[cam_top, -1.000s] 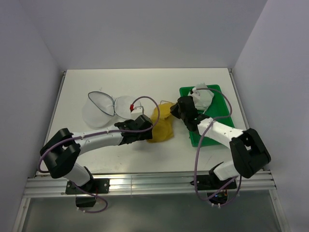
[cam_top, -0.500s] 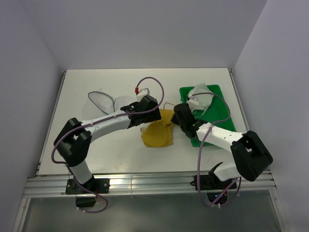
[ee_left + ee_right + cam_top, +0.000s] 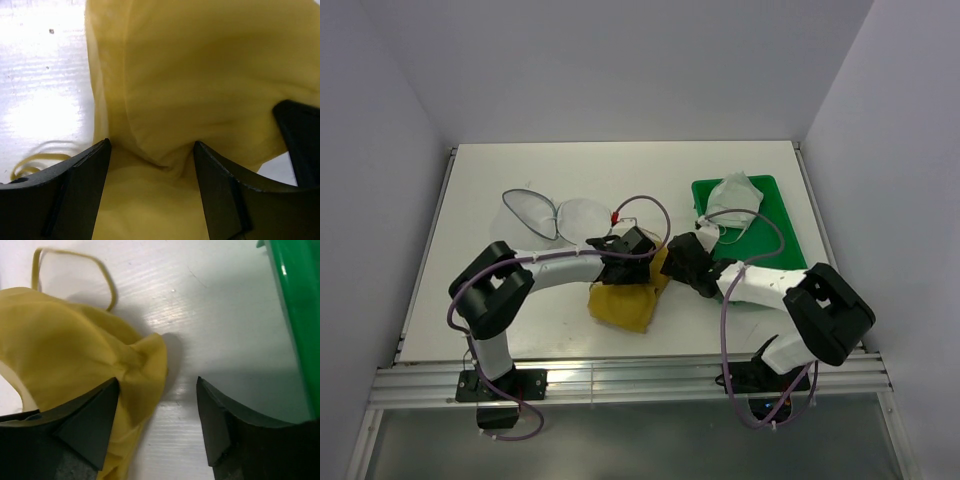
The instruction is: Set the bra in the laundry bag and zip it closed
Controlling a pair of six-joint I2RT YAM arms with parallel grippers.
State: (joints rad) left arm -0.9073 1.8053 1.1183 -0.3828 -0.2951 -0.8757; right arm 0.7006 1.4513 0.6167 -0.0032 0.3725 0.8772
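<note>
The white table (image 3: 620, 170) carries a green tray (image 3: 775, 215) at its right side, and everything else sits to the left of that tray. The laundry bag (image 3: 580, 218) is farthest from the tray, well apart to its left and toward the back of the table, lying open with its two round mesh halves side by side and its dark zipper rim showing. The bra (image 3: 625, 300) is outside the bag, crumpled on the table between bag and tray, nearer the tray and closer to the front edge than the tray's middle. A white-grey garment (image 3: 730, 195) is heaped in the back half of the tray. The left gripper (image 3: 638, 268) is down on the tray-side top of the bra; in its wrist view its fingers stand spread with a loose fold of the yellow cloth (image 3: 200, 75) rising between them, not squeezed. The right gripper (image 3: 672, 270) sits just beside the tray's left rim (image 3: 295, 315), its fingers also apart: one lies over the bra's edge (image 3: 75, 350), while bare table shows in the gap. A thin strap (image 3: 75, 255) loops out from the bra on the side away from the tray.
</note>
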